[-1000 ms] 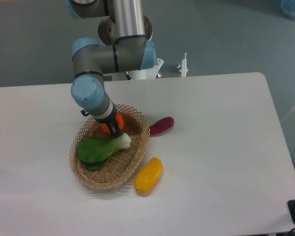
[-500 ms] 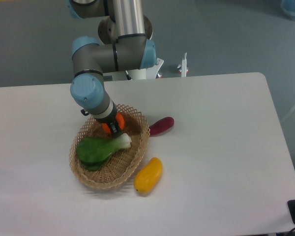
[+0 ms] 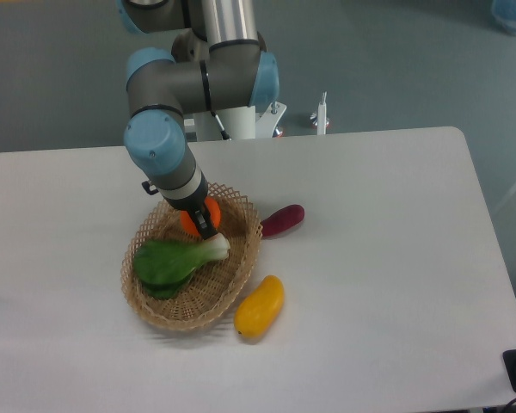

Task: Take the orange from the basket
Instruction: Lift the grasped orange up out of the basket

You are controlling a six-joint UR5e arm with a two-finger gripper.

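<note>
The arm is rising from the basket (image 3: 159, 305) right now, and the gripper (image 3: 203, 225) is sitting squarely on the orange (image 3: 189, 221) at the far end of the wicker. Orange is showing on both sides of the dark fingers, so the fingers are looking closed around the fruit, one to each side. I'm reading that as a grip made, though the wrist is hiding the contact itself.

The orange is showing against the weave, just behind the pale stalk of the leafy green vegetable (image 3: 174, 259), which is filling the middle of the basket. Whether the fruit is clear of the basket floor, I can't tell from here; it is certainly within the rim.

So the reach and the closing seem done, and the lift has begun: the orange needs to be coming up over the lattice rim without the stalk beside it dragging along.

Out on the white table (image 3: 387, 284), the yellow mango (image 3: 260, 306) is lying just beside the basket's near edge and the purple eggplant (image 3: 282, 220) is lying just off its right side, both well out of the way.
</note>
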